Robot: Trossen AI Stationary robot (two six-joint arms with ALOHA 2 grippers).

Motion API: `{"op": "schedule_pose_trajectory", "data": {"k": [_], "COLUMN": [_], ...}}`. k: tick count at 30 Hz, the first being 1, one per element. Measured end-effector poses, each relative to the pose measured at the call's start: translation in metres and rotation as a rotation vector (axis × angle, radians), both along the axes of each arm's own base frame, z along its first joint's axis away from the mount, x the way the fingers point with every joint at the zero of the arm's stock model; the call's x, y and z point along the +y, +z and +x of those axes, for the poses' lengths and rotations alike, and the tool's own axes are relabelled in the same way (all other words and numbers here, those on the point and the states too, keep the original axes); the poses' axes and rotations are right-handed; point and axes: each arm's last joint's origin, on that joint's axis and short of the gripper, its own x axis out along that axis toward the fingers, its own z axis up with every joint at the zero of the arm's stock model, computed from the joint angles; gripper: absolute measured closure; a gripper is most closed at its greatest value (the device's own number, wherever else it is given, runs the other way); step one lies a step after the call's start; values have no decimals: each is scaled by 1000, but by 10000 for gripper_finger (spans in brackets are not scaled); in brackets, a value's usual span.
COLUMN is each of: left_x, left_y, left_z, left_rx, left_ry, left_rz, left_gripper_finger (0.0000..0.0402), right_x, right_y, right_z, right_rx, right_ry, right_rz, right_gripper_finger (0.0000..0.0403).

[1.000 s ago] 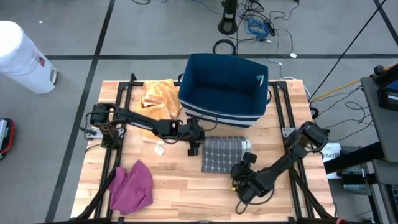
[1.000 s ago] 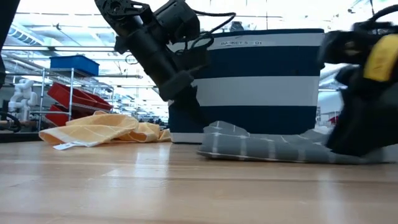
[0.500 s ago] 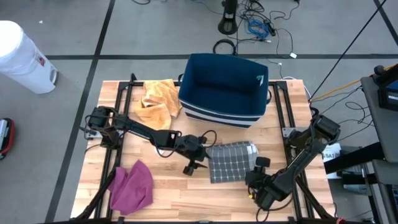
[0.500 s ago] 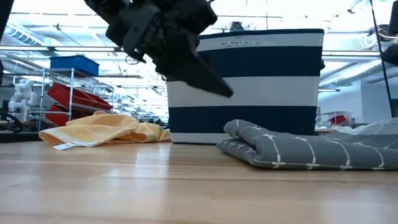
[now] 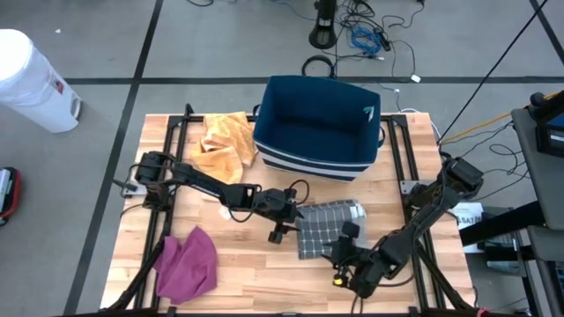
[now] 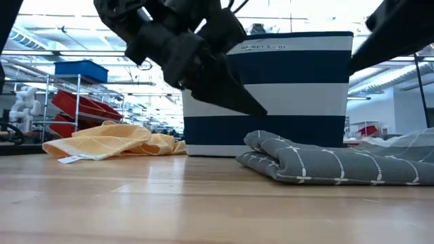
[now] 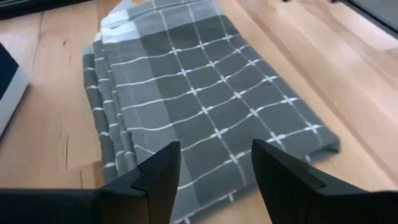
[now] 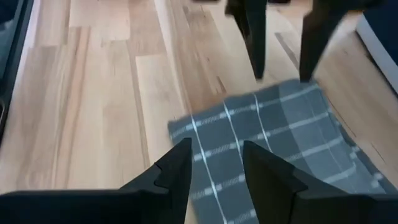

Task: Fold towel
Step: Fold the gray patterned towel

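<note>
grey towel folded, both grippers off it

the grey towel [image 5: 329, 228] lies folded just in front of the striped basket [image 5: 317, 128]. since half a second ago the right gripper [image 5: 345, 246] has swung in to its near edge; the left gripper [image 5: 287, 221] stays beside it. both are parted, empty. the left wrist view and the low view show stacked layers.

- You have three cloths on the table: one grey checked towel [image 5: 327, 227], one yellow towel [image 5: 222, 141], one purple cloth [image 5: 187, 262].
- You have one blue striped basket [image 5: 317, 128].
- You see one white bin [image 5: 32, 81] on the floor.
- You see two arms.
</note>
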Motion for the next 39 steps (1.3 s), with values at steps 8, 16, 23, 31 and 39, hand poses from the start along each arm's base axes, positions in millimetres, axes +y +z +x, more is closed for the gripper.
{"op": "schedule_pose_trajectory", "data": {"k": [8, 16, 23, 31, 39], "left_x": [6, 17, 25, 24, 9], "left_y": [-14, -27, -33, -38, -39], "left_z": [7, 10, 10, 7, 4], "left_rx": [-20, 13, 39, 102, 130], "left_ry": [19, 63, 114, 104, 18], "left_rz": [-2, -19, -34, -57, -87], "left_gripper_finger": [197, 197, 197, 197, 197], "right_x": [-3, -10, -9, 0, 8], "right_y": [-25, -57, -73, -68, -47], "right_z": [25, 40, 40, 32, -20], "right_rx": [3, 109, 193, 312, 583], "right_ry": [-12, -14, 16, 131, 99], "right_rz": [-26, -2, 20, 138, 225], "right_gripper_finger": [273, 273, 273, 273, 273]}}
